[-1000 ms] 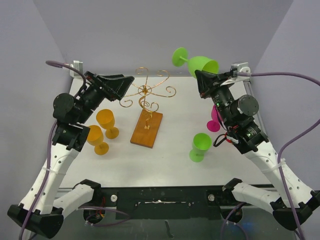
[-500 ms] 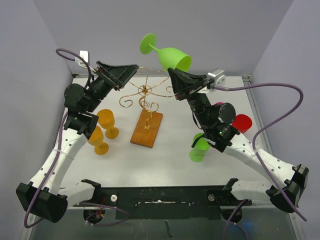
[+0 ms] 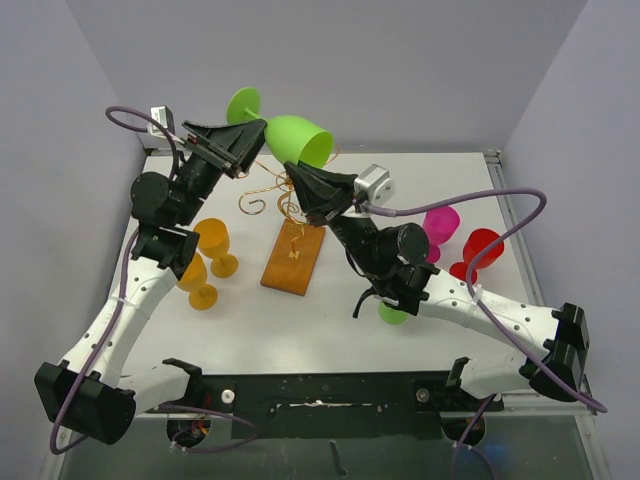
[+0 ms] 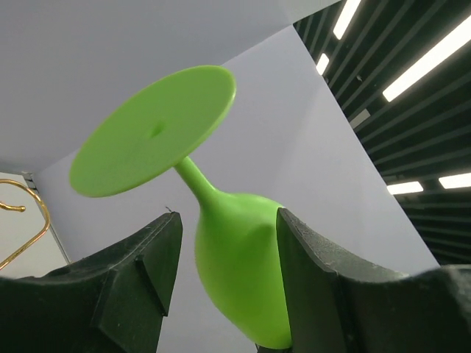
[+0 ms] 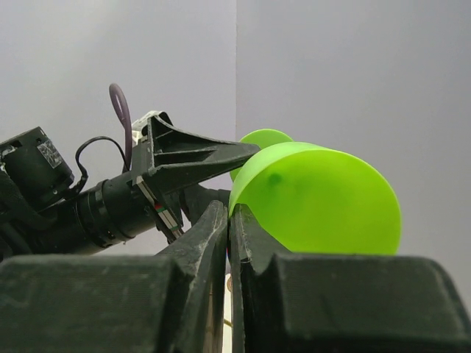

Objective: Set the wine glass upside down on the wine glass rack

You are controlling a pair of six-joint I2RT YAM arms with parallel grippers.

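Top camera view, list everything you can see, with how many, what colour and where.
held wine glass: 1, green, in the air above the rack
wine glass rack: 1, gold wire, brown wooden base, table centre
orange glasses: 2, upright, left of the rack
pink glass: 1, right of the rack
red glass: 1, beside the pink one
second green glass: 1, mostly under the right arm
table: 1, white
left gripper: 1, black, open around the held glass
right gripper: 1, black, shut on its rim
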